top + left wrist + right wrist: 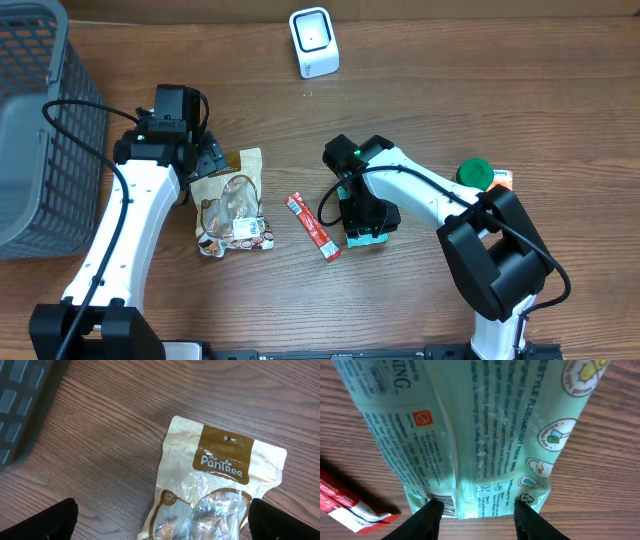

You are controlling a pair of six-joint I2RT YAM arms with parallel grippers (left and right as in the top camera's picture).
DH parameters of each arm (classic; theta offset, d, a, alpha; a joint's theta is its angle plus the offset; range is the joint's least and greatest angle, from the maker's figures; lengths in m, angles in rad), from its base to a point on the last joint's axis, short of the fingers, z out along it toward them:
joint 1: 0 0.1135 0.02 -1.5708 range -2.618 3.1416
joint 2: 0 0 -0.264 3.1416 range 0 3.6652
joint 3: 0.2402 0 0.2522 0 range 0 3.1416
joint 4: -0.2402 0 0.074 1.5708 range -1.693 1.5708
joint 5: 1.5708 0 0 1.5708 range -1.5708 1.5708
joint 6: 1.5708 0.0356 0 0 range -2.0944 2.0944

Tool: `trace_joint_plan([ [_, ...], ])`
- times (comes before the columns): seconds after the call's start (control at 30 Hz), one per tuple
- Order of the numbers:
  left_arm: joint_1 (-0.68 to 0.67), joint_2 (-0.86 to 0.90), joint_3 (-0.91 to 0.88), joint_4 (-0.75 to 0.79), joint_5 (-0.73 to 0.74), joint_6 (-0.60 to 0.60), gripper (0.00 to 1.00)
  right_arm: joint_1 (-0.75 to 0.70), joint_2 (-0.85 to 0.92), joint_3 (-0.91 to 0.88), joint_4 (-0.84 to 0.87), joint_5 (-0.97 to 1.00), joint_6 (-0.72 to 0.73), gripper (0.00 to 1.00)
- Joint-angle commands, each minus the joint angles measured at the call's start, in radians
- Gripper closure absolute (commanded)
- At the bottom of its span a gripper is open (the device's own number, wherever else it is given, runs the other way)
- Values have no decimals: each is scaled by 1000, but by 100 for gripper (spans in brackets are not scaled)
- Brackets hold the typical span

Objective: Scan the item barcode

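Overhead view: right end effector (366, 222) is down on the teal wipes pack (365, 240) near the middle of the desk (450, 80), just right of a red stick packet (314, 227). The scanner (314, 42) is well apart at the far edge. In the right wrist view the fingers (431, 519) are half closed and are over the pack's near end across the back seam, not yet pinching it. Left end effector (207, 158) is spread wide over the snack pouch (232, 205), holding nothing. Risks, as judgement: the pinch would be on soft film at one end only, so the pack may sag, twist or slip out on the long carry to the scanner. What look like barcode stripes (446, 502) sit right beside one finger, so it could cover them and block the read. Crumpled glossy film could also spoil it. A low drag could knock the red stick packet.
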Motion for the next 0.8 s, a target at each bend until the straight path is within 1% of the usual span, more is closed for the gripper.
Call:
trace_joint_plan([
  [0.0, -1, -20, 17, -2, 0, 8, 0, 5, 21, -6, 3, -7, 4, 46],
  [0.17, -1, -20, 17, -2, 0, 8, 0, 5, 21, -6, 3, -8, 4, 36],
  [0.3, -1, -20, 17, -2, 0, 8, 0, 5, 21, -6, 3, -9, 5, 32],
  [0.53, -1, -20, 17, -2, 0, 8, 0, 5, 21, -6, 3, -9, 4, 19],
  [0.63, -1, -20, 17, -2, 1, 8, 0, 4, 21, 2, 2, -9, 3, 16],
  [0.77, -1, -20, 17, -2, 0, 8, 1, -4, 21, 54, -34, -8, -4, 16],
])
